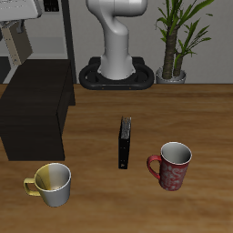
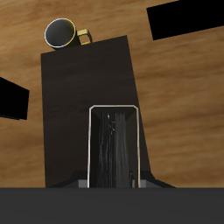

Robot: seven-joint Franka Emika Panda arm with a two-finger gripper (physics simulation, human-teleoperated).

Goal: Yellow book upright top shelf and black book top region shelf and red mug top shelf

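My gripper (image 1: 16, 29) is shut on the yellow book (image 1: 11, 45) and holds it in the air above the back part of the black shelf (image 1: 36, 105). In the wrist view the book (image 2: 116, 144) hangs over the shelf's flat top (image 2: 79, 87), narrow side towards the camera, and my fingers show on either side of it. The black book (image 1: 125, 143) stands on its short edge on the table, in the middle. The red mug (image 1: 173, 166) stands upright near the table's front edge, beside the black book.
A cream mug with a yellow handle (image 1: 53, 184) stands just in front of the shelf, and also shows in the wrist view (image 2: 61, 33). A thin grey frame (image 1: 68, 32) rises behind the shelf. The robot base (image 1: 116, 68) and a potted plant (image 1: 177, 41) stand at the back.
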